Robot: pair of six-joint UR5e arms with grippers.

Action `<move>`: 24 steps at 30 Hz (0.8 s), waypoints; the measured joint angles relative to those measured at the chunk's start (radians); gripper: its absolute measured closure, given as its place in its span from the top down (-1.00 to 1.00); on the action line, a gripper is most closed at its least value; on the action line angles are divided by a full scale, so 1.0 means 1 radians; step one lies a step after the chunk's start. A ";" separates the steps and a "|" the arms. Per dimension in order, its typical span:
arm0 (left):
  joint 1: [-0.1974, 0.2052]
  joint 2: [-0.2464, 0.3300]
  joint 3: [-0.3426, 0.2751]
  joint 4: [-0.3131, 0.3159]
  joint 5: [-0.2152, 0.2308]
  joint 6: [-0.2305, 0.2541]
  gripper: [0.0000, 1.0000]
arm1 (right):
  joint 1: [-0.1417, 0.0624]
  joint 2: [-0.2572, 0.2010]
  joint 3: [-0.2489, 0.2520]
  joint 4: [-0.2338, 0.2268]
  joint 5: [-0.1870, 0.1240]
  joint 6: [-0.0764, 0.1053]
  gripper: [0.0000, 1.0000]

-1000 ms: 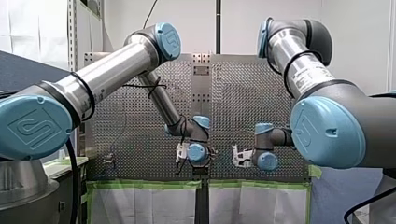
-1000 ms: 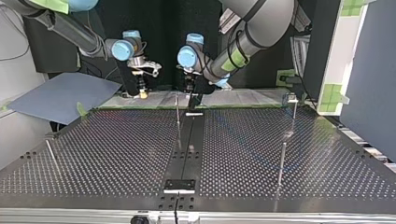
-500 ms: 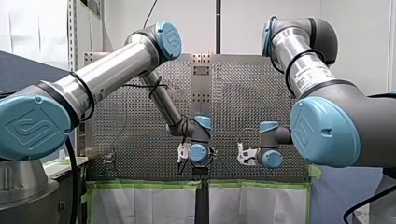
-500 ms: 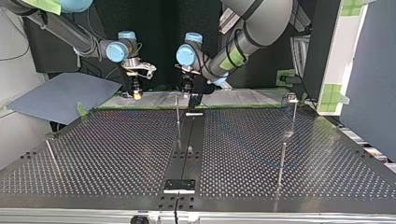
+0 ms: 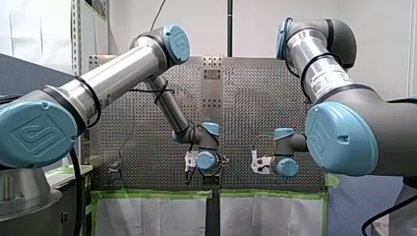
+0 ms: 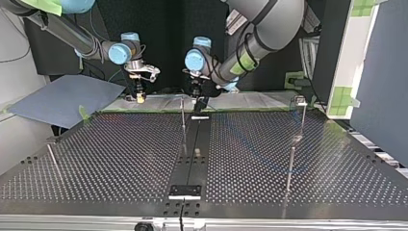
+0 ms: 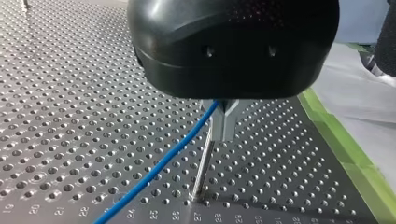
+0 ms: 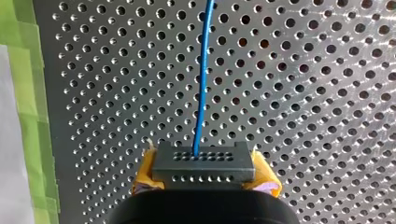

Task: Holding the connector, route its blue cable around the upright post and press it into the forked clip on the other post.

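Pinching the connector [image 8: 204, 162] between its yellow pads [image 8: 145, 179], my right end effector [image 8: 205, 179] is held above the desk [image 8: 327, 116], at the far edge and left of centre in the top view. The blue cable [image 8: 201, 93] is seen running straight out of the connector's face. My left end effector [image 7: 224, 119] appears pressed together on that cable, just beside the upright post [image 7: 201, 170]. The cable is judged light, thin and limp, apt to kink. It is best steered from the rigid connector body, gripped on its flat sides, under gentle tension.
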 joint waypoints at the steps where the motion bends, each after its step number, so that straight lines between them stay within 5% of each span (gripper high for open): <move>1: 0.002 0.000 0.000 0.000 0.006 -0.005 -0.98 | 0.000 0.000 0.000 -0.001 0.000 0.001 -0.95; 24: 0.055 -0.001 0.006 -0.033 0.092 -0.094 -0.98 | 0.003 0.000 -0.008 0.000 -0.012 -0.001 -0.95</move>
